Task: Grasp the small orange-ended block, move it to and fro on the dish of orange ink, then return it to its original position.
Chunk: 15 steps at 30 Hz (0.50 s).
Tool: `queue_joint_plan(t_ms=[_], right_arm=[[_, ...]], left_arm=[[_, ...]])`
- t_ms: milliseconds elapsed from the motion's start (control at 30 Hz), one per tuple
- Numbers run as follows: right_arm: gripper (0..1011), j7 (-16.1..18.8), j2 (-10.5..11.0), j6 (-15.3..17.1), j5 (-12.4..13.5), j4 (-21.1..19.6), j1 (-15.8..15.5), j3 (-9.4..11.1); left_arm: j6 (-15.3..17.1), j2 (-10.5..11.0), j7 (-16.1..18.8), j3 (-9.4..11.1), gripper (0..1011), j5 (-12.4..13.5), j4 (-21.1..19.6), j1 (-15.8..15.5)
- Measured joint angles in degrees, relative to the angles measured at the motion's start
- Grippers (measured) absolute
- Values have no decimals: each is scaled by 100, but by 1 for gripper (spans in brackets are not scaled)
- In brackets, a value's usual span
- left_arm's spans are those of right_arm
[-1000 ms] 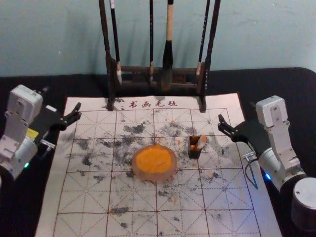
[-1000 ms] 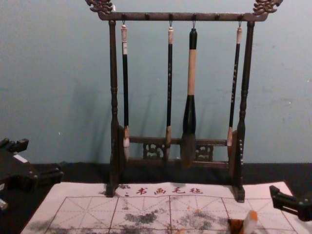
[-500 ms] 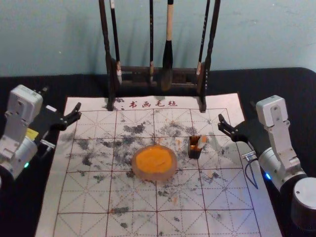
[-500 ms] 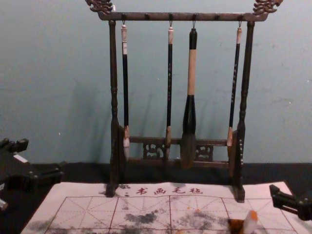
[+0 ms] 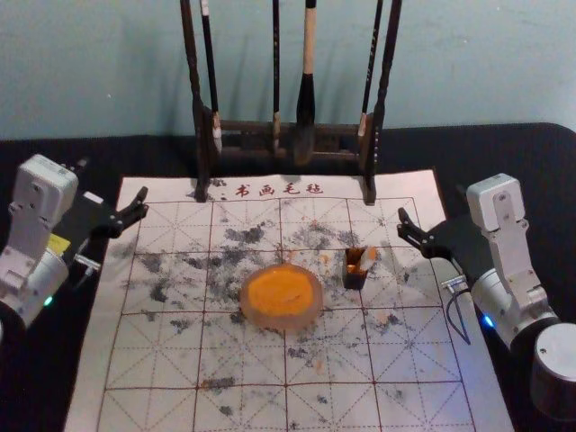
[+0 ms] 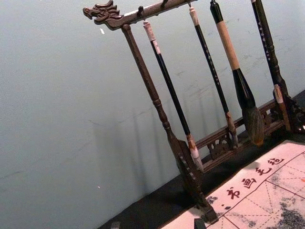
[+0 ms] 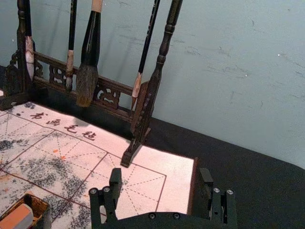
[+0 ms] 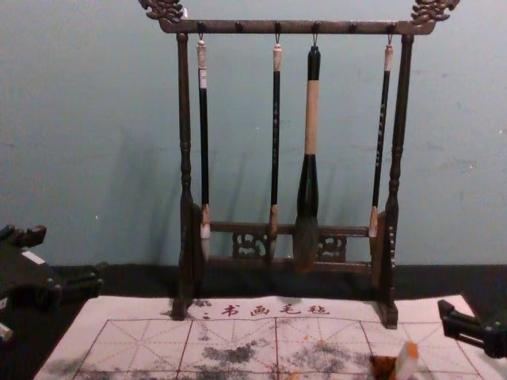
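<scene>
In the head view my left gripper (image 5: 111,183) is held over the mat's back left edge, open and empty; its fingertips (image 6: 157,223) stand apart in the left wrist view. My right gripper (image 5: 433,205) is at the mat's right edge, also open, with nothing between its fingertips (image 7: 160,176) in the right wrist view. The block (image 5: 367,259), pale with an orange end, leans in a small dark holder (image 5: 355,280), left of the right gripper and apart from it. The round dish (image 5: 282,322) of orange ink lies left of the holder.
A dark wooden rack (image 8: 293,28) with several hanging brushes stands at the mat's back edge, between the two arms. The ink-stained, gridded mat (image 5: 153,364) spreads over the black tabletop (image 5: 504,144), with a wall behind.
</scene>
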Motion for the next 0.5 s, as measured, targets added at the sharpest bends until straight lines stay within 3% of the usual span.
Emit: queue_joint_plan(t_ms=[500], right_arm=[[1000,0,0,1,0,1,0,0]], left_arm=[[0,0,0,0,1001,0,0,0]])
